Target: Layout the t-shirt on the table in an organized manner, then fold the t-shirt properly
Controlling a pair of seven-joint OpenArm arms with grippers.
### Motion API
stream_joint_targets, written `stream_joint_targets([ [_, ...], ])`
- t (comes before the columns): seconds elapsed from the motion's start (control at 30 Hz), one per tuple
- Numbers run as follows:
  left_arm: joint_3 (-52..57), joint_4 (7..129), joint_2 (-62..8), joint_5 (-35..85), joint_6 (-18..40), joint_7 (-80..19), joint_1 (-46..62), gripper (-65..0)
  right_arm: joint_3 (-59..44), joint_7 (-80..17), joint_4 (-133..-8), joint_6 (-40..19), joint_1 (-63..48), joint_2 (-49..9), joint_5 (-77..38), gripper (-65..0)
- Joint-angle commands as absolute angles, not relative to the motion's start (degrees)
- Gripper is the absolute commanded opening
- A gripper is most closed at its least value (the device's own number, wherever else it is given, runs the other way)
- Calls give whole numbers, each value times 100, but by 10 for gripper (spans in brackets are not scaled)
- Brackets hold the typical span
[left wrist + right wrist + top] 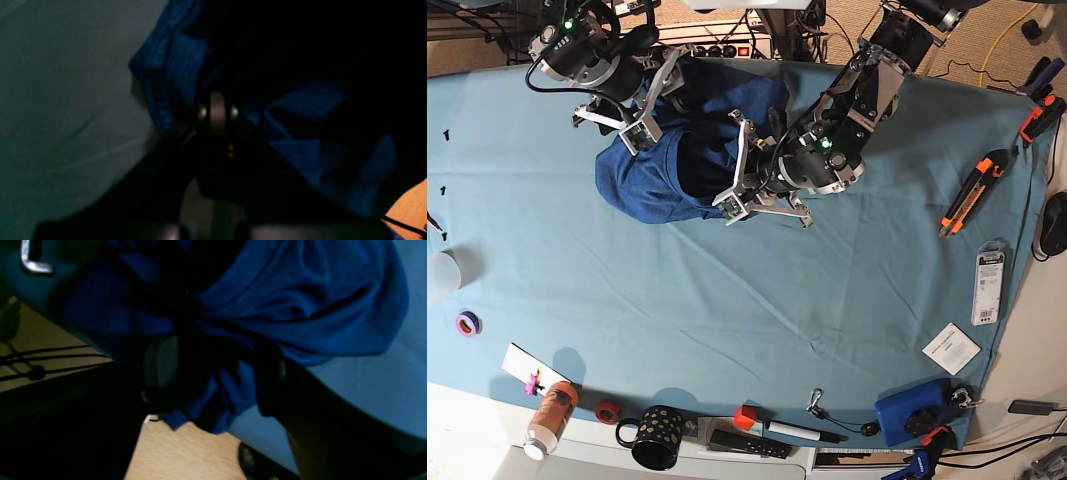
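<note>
Lying bunched on table (727, 300): t-shirt (642, 180); black dotted mug (657, 437) near edge.

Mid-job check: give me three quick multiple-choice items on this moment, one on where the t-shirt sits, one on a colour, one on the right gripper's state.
1. Where does the t-shirt lie on the table in the base view?
A. bunched near the far edge
B. spread flat at the centre
C. hanging off the near edge

2. What colour is the cloth covering the table?
A. white
B. light teal
C. orange

3. How is the right gripper?
A. shut on a mug
B. out of every view
C. open, with fabric between its jaws

Answers: 1 A, the shirt is a crumpled heap between both arms at the far side. 2 B, teal cloth fills the base view. 3 C, the right wrist view shows the jaws standing apart around blue folds.
</note>
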State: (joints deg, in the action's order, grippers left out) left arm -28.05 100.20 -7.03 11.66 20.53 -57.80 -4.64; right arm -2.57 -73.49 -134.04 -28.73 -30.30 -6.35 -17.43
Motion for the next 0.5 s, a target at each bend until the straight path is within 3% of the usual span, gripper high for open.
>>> stream_joint_targets([
  [0.0, -2797, 10110, -683, 1229, 2036, -5651, -556, -650, -268, -7229, -13500, -2873, -3033, -648, -1597, -305],
  [0.4, -2797, 10110, -683, 1374, 2038, -5564, -556, -650, -268, -7172, -13150, -2847, -3030, -650, -1347, -306],
  [0.47, -2797, 10110, -683, 1374, 2038, -5559, -556, -650, -268, -7199, -13150, -2847, -3033, -650, -1345, -342],
])
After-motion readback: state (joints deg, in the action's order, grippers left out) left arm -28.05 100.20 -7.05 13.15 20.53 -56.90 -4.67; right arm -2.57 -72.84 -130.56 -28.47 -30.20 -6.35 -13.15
